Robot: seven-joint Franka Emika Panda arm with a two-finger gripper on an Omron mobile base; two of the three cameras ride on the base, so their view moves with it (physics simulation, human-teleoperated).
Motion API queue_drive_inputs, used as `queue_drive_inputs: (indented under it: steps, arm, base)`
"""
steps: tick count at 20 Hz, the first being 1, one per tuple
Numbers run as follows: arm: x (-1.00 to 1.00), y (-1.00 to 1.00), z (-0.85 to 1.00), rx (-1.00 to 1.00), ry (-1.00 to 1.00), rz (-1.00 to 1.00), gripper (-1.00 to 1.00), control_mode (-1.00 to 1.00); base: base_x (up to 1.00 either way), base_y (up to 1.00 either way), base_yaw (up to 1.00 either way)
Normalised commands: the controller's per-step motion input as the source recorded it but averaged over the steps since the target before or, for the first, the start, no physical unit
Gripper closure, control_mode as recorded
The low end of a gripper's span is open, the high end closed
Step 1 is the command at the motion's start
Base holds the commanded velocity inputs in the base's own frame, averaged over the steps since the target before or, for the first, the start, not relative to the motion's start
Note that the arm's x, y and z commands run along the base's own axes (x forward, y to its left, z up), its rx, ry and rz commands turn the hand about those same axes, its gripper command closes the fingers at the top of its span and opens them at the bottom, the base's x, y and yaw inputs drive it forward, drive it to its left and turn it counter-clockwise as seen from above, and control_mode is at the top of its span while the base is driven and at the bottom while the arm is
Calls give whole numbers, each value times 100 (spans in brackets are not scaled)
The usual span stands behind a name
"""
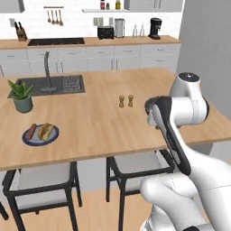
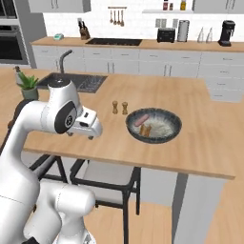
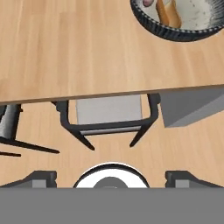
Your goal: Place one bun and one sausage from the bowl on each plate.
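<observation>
Taking the counter [image 1: 103,126] as the landmark: near its left front edge sits a plate [image 1: 40,135] carrying one sausage [image 1: 31,131] and one bun [image 1: 45,131]. Toward the right end lies the bowl [image 2: 153,125], a sausage and bun inside. The gripper [image 3: 111,177] hangs over the front edge, fingertips spread wide, holding nothing.

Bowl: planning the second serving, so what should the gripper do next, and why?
Probably reach toward the bowl for the bun. The gripper is open and empty, one plate already holds a bun and sausage, while the bowl keeps another pair.
</observation>
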Motion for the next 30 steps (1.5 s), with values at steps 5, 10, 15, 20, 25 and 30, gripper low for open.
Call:
queue_drive_inputs:
  steps: [5, 10, 15, 20, 25, 30]
  arm:
    - [0, 0, 0, 0, 0, 0, -100, 100]
    - [0, 0, 0, 0, 0, 0, -100, 100]
    - [0, 0, 0, 0, 0, 0, -100, 100]
    - [0, 0, 0, 0, 0, 0, -100, 100]
    - [0, 0, 0, 0, 0, 0, -100, 100]
    - [0, 0, 0, 0, 0, 0, -100, 100]
  base:
    - [37, -58, 0]
    - [47, -24, -2]
    - [32, -44, -7]
    - [32, -48, -7]
    - [9, -63, -10]
    - [19, -29, -2]
